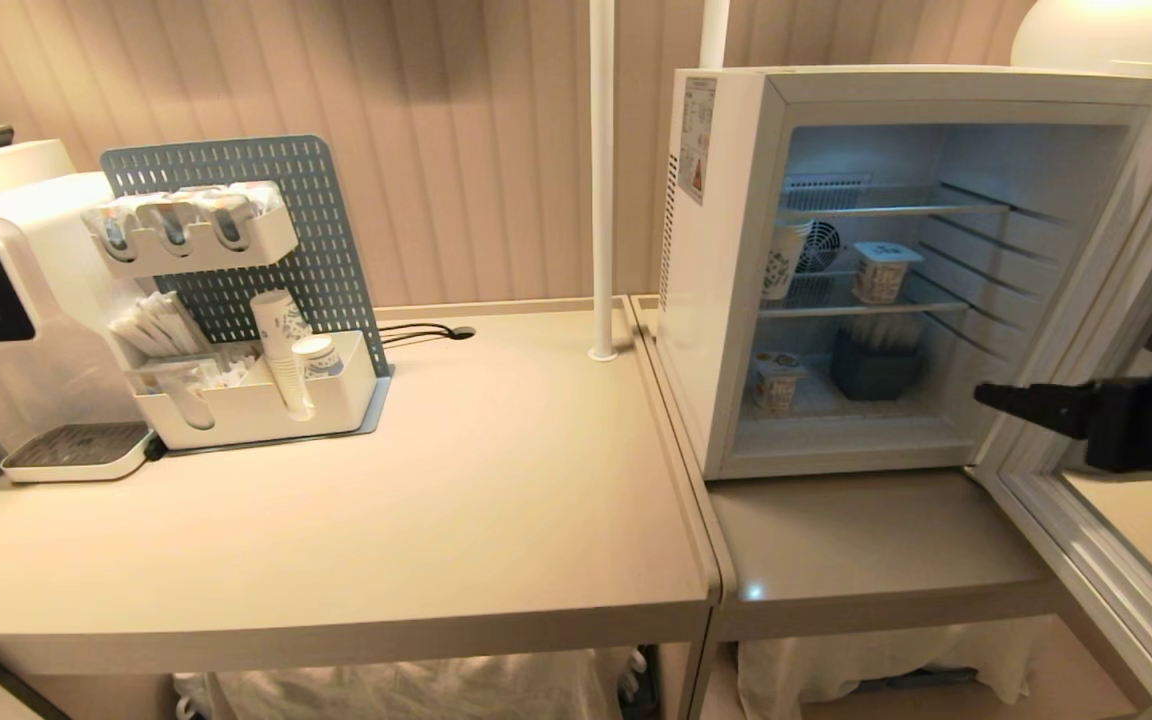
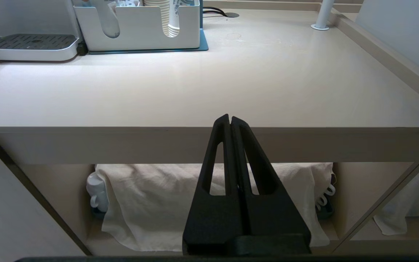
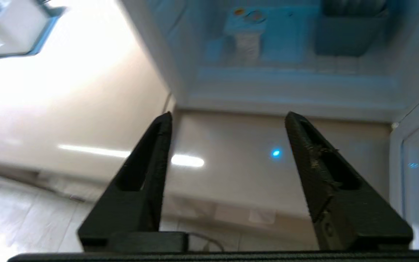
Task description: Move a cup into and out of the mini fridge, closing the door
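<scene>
the mini fridge [image 1: 726,300] stands with its door [image 1: 1116,420] swung wide, so the right gripper [image 1: 986,396], fingers spread and empty, has a clear line in. one cup [image 1: 774,380] sits on the fridge floor, a second tub [image 1: 884,270] on the middle shelf. the left gripper [image 2: 230,120], fingers pressed together on nothing, hangs by the worktop [image 2: 209,91] edge.

The white boxy mini fridge [image 1: 726,280] stands on the right beige tabletop [image 1: 866,540], its glass-windowed door [image 1: 1106,420] swung open to the right. Inside, one small foil-lidded white tub [image 1: 775,382] sits on the floor at left, another [image 1: 884,271] on the middle wire shelf [image 1: 866,308]. The white desk organiser with stacked paper cups [image 1: 256,400] stands far left.
</scene>
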### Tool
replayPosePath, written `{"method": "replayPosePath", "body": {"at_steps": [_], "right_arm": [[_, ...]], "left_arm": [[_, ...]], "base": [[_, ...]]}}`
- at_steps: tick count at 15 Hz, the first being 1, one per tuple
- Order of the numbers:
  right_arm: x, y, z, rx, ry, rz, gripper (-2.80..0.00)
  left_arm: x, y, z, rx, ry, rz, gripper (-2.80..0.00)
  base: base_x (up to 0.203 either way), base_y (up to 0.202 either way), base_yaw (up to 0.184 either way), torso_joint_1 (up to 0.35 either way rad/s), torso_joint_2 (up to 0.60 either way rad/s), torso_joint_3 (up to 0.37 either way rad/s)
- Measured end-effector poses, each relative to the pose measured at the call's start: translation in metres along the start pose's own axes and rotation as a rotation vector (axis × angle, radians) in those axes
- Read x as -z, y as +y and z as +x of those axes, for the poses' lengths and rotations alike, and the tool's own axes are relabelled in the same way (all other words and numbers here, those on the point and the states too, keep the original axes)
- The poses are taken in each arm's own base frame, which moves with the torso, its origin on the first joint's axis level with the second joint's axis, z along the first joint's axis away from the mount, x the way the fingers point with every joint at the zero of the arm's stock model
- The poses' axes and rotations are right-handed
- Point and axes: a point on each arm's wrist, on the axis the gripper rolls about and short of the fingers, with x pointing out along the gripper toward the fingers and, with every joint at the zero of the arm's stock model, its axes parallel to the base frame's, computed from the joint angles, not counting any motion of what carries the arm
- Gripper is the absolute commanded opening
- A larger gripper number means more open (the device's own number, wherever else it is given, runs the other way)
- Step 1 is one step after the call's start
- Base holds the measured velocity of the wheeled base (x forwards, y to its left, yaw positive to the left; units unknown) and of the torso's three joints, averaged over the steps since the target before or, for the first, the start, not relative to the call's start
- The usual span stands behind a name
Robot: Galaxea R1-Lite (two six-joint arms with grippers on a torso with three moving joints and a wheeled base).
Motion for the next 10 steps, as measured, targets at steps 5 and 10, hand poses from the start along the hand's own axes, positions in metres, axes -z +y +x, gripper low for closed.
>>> {"method": "replayPosePath", "body": {"at_steps": [5,10], "right_arm": [[-0.041,-0.025,0.078,0.185,-0.093,-0.016,0.00],[-0.041,-0.043,0.133,0.301,-0.071,-0.013,0.00]], "left_arm": [[0.000,0.000,0.000,0.000,0.000,0.000,-2.80],[0.000,0.000,0.000,0.000,0.000,-0.005,-2.80]], "base": [[0.000,0.000,0.000,0.000,0.00,0.000],[0.000,0.000,0.000,0.000,0.00,0.000]]}}
